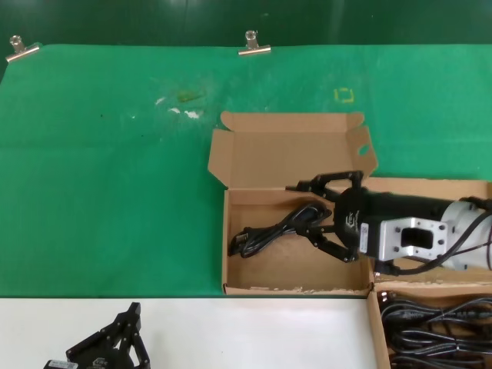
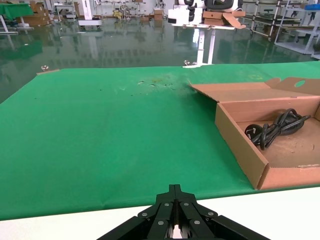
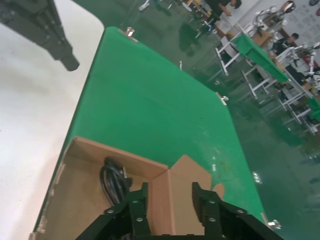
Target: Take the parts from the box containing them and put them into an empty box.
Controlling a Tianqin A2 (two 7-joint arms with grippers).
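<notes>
The right gripper (image 1: 310, 213) hangs over the holed box (image 1: 254, 287), fingers (image 1: 327, 247) spread wide and empty, one cord (image 1: 269, 229) lying just beyond their tips. Left gripper (image 1: 127, 332) rests at the counter (image 1: 231, 330) edge; fingers' state unclear.

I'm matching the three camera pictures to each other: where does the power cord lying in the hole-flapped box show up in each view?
Head view: the power cord lies in the box's left half, just left of the open right hand.
Left wrist view: at right, inside the box.
Right wrist view: low, inside the box.
Shared landmark: the hole-flapped box.
</notes>
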